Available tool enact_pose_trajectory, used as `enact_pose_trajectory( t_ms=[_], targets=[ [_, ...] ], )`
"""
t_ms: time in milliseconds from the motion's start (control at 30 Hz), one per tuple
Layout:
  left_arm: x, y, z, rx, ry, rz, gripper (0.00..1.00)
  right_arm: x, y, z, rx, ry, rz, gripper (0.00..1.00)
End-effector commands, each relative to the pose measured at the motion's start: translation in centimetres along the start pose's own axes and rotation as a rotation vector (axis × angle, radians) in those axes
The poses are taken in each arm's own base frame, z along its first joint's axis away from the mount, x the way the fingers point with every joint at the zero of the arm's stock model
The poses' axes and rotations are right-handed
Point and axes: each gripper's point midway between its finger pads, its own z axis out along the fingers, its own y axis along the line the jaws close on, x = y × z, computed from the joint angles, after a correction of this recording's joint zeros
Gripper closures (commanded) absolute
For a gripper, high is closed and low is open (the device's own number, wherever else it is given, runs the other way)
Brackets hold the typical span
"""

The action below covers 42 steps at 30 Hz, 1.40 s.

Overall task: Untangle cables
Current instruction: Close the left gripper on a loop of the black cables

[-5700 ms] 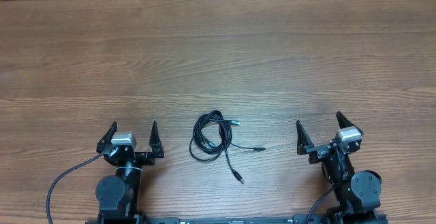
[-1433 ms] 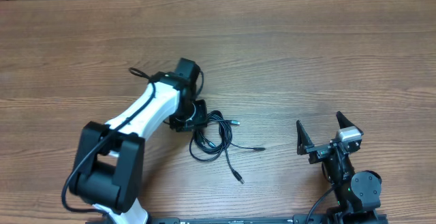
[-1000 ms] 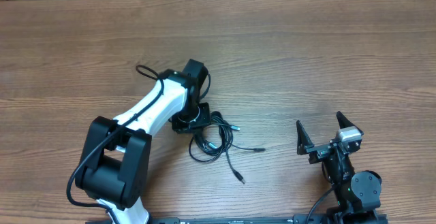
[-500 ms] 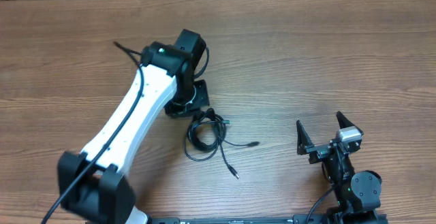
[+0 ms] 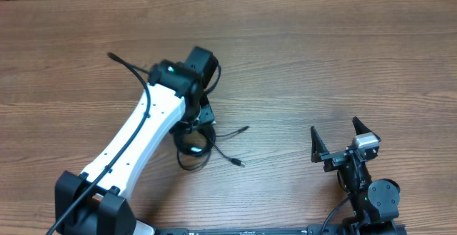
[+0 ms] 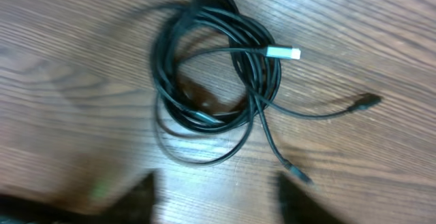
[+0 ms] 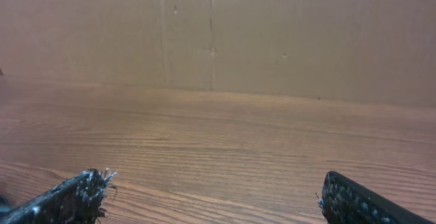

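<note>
The cables [image 6: 204, 81] lie on the wooden table as one loose black coil. A silver plug [image 6: 283, 52] rests across the coil. Two thin tails run out to small plugs [image 6: 368, 101] [image 6: 296, 176]. In the overhead view the coil [image 5: 191, 149] sits partly under my white left arm [image 5: 143, 128], and its tails point right. My left gripper [image 6: 218, 207] hovers over the near side of the coil, open, its blurred fingers [image 6: 144, 198] apart with only bare wood between them. My right gripper [image 5: 334, 129] stands open at the front right, far from the cables, and holds nothing [image 7: 214, 207].
A brown cardboard wall [image 7: 218, 33] closes off the far edge of the table. Thicker black cables [image 5: 125, 67] run along my left arm. Bare wood [image 5: 321, 63] stretches between the coil and the right arm.
The left gripper dragged the coil a little to the left, then opened and let go. The tails swung left with the coil. The right arm has not moved.
</note>
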Motion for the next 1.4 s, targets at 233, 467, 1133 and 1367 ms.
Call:
enact_pose_trajectory(
  t_ms=[233, 467, 1133, 1367],
  targets=[
    [2.7, -3.3, 5.0, 0.186, 0.128, -0.036, 0.00, 0.2, -0.1, 0.0, 0.006, -0.004, -0.001, 0.00],
    [1.7, -4.7, 5.2, 0.235, 0.090, -0.111, 0.00, 0.2, -0.1, 0.0, 0.006, -0.004, -0.001, 0.00],
    [1.4, -4.8, 6.4, 0.098, -0.072, -0.320, 0.24, 0.2, -0.1, 0.0, 0.006, -0.004, -0.001, 0.00],
    [1.3, -3.5, 7.1, 0.034, -0.093, -0.417, 0.33, 0.2, -0.1, 0.0, 0.006, -0.004, -0.001, 0.00]
  ],
)
